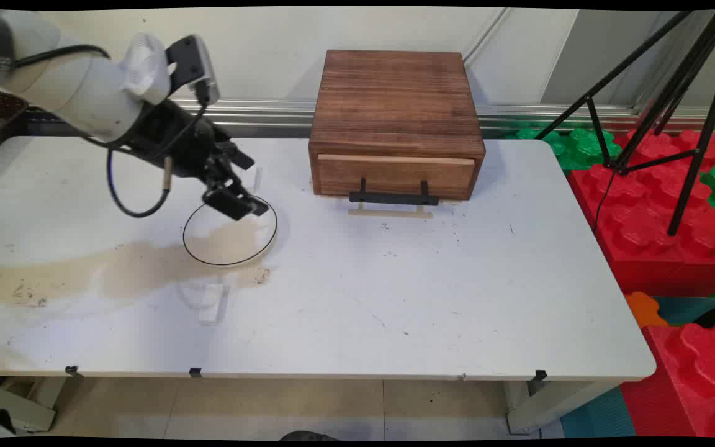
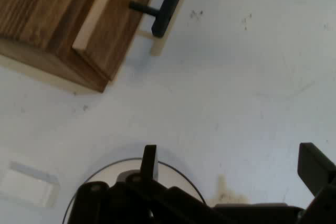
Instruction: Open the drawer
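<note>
My gripper [image 1: 249,186] hangs open well above the far edge of a round white plate with a thin black rim [image 1: 221,264], which lies on the white table [image 1: 395,298]. Nothing is between the fingers. In the hand view the gripper [image 2: 231,163] is spread wide, with one finger [image 2: 149,161] over the plate's rim [image 2: 181,174] and the other fingertip [image 2: 315,166] over bare table. A wooden box [image 1: 395,105] with a drawer and a black bar handle [image 1: 393,198] stands to the right of the plate; its corner [image 2: 63,19] and handle [image 2: 170,3] show in the hand view.
My arm's brownish shadow [image 1: 115,273] spreads from the plate toward the table's left edge. A small white block [image 1: 210,304] lies in front of the plate, and another small white piece [image 1: 257,177] lies behind it. Tripod legs [image 1: 674,93] and red and green foam blocks [image 1: 661,205] stand off the table's right side.
</note>
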Tool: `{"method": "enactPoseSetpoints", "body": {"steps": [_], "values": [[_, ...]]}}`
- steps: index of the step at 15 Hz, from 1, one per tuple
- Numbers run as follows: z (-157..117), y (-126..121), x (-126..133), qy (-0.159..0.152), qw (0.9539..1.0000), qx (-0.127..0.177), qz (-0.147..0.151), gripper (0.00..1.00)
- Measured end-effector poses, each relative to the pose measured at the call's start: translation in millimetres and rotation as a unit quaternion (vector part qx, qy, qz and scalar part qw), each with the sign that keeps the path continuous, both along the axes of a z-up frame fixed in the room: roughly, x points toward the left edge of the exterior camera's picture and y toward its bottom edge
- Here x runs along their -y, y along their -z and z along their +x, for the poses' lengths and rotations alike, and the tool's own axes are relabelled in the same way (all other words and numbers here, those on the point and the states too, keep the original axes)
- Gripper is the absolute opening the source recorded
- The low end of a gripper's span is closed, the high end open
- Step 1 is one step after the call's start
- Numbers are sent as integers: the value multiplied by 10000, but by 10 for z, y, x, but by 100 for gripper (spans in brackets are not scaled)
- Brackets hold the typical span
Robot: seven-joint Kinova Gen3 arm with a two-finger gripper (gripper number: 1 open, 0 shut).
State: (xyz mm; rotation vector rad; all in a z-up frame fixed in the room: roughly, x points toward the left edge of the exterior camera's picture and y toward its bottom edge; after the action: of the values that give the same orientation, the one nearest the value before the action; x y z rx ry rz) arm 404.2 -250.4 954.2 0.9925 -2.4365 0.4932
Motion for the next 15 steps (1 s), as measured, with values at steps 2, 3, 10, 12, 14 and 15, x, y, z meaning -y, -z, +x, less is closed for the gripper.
{"method": "enactPoseSetpoints", "body": {"steps": [2,3,10,12,14,15], "values": [[-87,-23,65,-14,10000,14,-24,100],[-162,-34,121,-15,10000,31,-31,100],[-527,13,414,66,9999,133,-12,100],[-644,53,522,91,9998,178,-4,100],[-772,114,644,97,9997,231,17,100],[-850,154,718,105,9996,264,33,100]]}}
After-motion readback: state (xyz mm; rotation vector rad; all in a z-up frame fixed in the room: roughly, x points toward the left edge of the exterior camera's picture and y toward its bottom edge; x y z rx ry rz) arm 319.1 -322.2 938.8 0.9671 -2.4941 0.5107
